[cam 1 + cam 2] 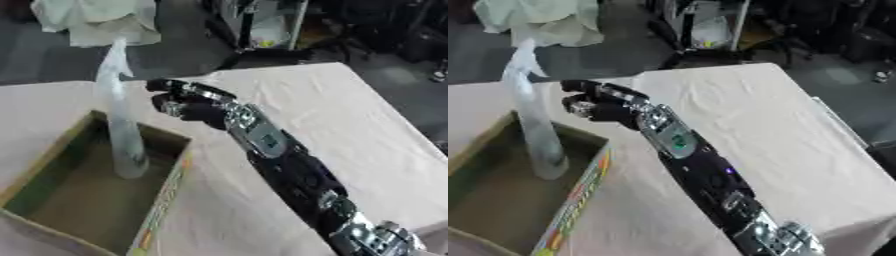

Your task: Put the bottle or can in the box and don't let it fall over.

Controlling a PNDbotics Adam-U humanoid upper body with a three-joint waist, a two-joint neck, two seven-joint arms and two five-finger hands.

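Note:
A tall clear bottle (122, 131) stands upright inside the open cardboard box (174, 176) at the left, its base on the box floor near the far right wall. My right hand (189, 103) is just to the right of the bottle at mid height, a small gap away and not touching it. Its fingers are relaxed and point toward the bottle, with nothing in them. The right arm runs in from the lower right corner. My left hand shows in neither view.
A beige cloth covers the table (350, 130), whose right edge drops off at the right. Beyond the far edge are a pale crumpled sheet (96, 20) and dark equipment (262, 25) on the floor.

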